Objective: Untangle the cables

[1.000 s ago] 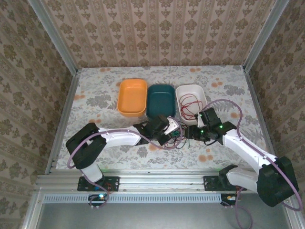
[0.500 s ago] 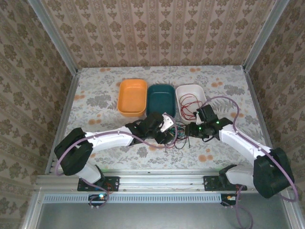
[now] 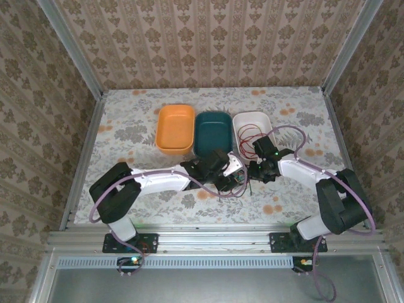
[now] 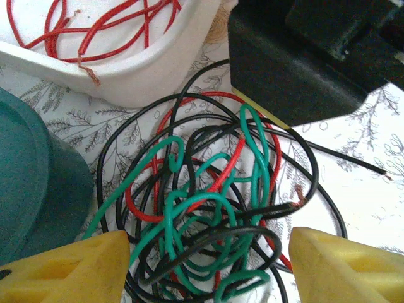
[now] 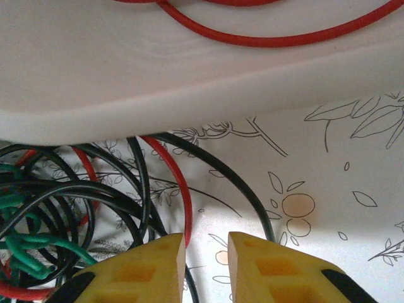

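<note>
**Operator:** Which step is in hand?

**Technician:** Separation of the knot. The cables (image 4: 208, 189) lie as one tangle of red, green and black strands on the desk (image 4: 372, 208). The tangle sits just in front of the white bin (image 4: 145, 69) and beside the teal bin (image 4: 31, 183). A red cable (image 4: 95, 25) lies inside the white bin, so the task is judged partly done.

**Operator:** State of each hand?

**Technician:** Left hand (image 4: 207, 243): released, fingers wide apart on either side of the tangle, grasping nothing. Right hand (image 5: 206, 243): fingers close together with a narrow gap, low at the tangle's edge. Whether they pinch a strand cannot be told.

**Operator:** What does the next move call for?

**Technician:** Probably securing a single outer strand, steadying the remaining loops with the other hand, and drawing the strand out slowly. Otherwise the whole knot may drag along.
</note>
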You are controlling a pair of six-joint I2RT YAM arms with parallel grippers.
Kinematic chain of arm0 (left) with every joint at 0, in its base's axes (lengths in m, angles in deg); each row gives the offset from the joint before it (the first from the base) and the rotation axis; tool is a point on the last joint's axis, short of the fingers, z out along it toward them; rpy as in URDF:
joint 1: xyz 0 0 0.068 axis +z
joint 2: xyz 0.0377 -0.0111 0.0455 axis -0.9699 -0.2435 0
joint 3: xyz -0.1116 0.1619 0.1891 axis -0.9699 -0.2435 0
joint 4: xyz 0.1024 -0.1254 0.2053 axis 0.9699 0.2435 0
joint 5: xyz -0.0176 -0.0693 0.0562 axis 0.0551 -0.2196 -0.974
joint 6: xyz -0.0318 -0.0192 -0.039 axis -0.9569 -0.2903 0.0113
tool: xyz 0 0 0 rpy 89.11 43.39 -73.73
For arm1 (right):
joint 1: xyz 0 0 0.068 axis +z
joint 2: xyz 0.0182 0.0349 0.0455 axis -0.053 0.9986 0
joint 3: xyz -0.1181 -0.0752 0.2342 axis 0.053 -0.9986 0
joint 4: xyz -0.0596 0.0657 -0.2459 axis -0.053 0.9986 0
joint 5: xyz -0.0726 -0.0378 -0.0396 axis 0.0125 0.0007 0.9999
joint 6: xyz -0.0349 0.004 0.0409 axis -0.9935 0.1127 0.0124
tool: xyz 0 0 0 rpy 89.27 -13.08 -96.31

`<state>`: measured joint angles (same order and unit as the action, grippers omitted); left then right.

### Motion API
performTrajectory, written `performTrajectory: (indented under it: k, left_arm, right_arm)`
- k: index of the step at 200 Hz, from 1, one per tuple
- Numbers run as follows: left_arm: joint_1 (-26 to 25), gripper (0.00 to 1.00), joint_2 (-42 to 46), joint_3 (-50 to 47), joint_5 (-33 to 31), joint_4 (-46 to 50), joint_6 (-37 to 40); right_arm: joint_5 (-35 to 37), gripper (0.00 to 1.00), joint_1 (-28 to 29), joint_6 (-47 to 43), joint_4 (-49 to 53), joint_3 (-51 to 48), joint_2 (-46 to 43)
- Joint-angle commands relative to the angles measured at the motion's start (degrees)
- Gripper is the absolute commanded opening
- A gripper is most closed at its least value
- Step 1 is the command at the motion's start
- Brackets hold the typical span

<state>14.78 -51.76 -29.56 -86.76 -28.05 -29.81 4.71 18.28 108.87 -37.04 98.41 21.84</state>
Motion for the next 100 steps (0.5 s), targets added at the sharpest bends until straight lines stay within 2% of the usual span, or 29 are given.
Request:
performTrajectory:
  k: [1, 62, 100]
  left_arm:
    - [-0.3, 0.68, -1.2, 1.7, -1.0, -1.4, 1.7]
    - [-0.1, 0.64, -3.3, 0.5, 0.0, -0.8, 1.8]
    - [-0.1, 0.63, -4.2, -0.7, 0.6, -0.4, 1.6]
  right_arm:
    - [1.2, 0.27, 0.1, 1.2, -0.6, 1.8, 1.6]
    - [1.9, 0.27, 0.6, 1.2, -0.8, 3.5, 5.7]
    - [4.4, 0.3, 3.0, 0.9, 0.7, 3.9, 6.8]
